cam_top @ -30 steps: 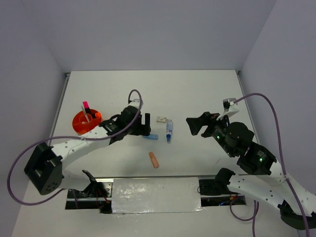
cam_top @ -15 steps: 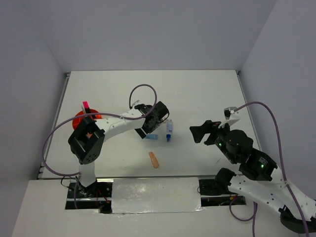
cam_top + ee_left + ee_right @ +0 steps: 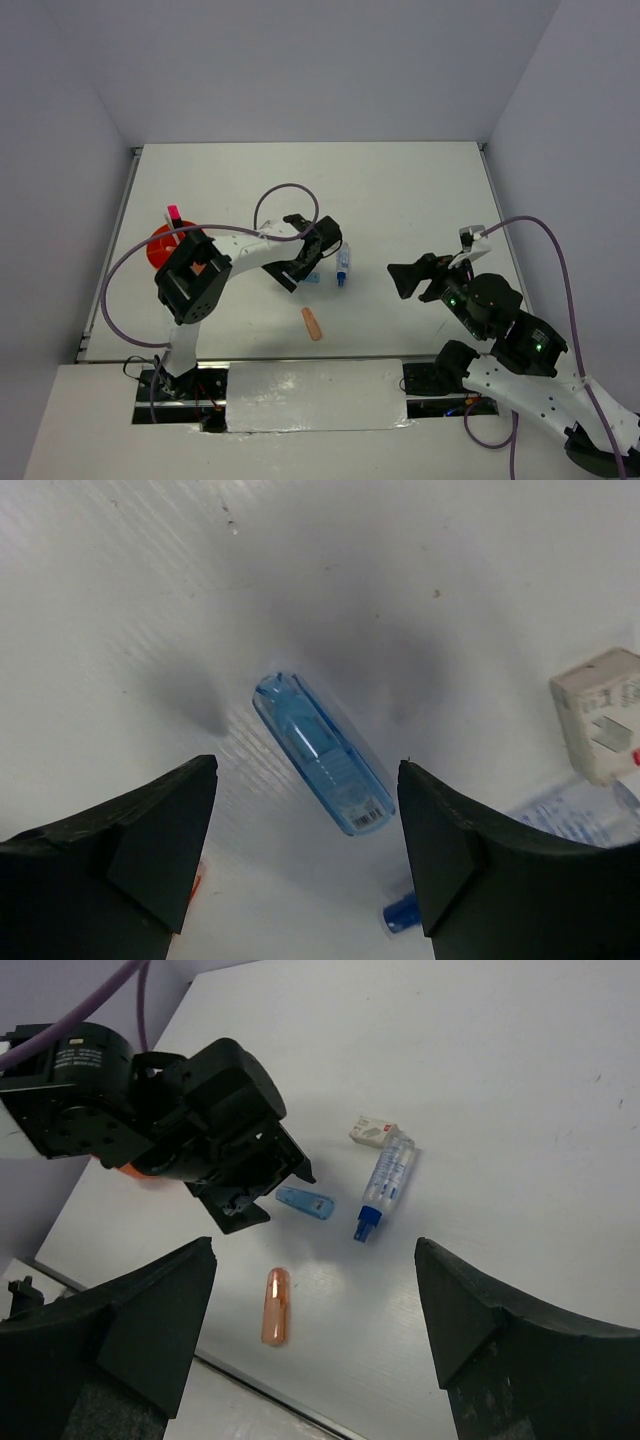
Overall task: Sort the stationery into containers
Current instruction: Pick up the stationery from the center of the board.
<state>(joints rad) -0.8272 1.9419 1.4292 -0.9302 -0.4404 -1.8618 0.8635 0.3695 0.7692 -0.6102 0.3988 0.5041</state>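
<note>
A small translucent blue marker (image 3: 322, 752) lies flat on the table, also seen in the top view (image 3: 311, 277). My left gripper (image 3: 305, 775) is open, low over it, one finger on each side, not touching. A longer blue-tipped marker (image 3: 343, 263) lies just right of it. A white block (image 3: 600, 727) sits beyond that marker; the left wrist hides it in the top view. A peach eraser (image 3: 313, 323) lies nearer the front. The orange tub (image 3: 160, 250) stands far left, with a pink-capped highlighter (image 3: 172, 213) upright in it. My right gripper (image 3: 398, 280) is open and empty, to the right.
The left arm's purple cable (image 3: 285, 195) loops above the wrist. The left arm's links cross in front of the tub. A foil-covered plate (image 3: 315, 395) lies at the near edge between the arm bases. Grey walls enclose the table.
My left gripper has come down over the small blue marker. My right gripper has drawn back a little toward the near right.
</note>
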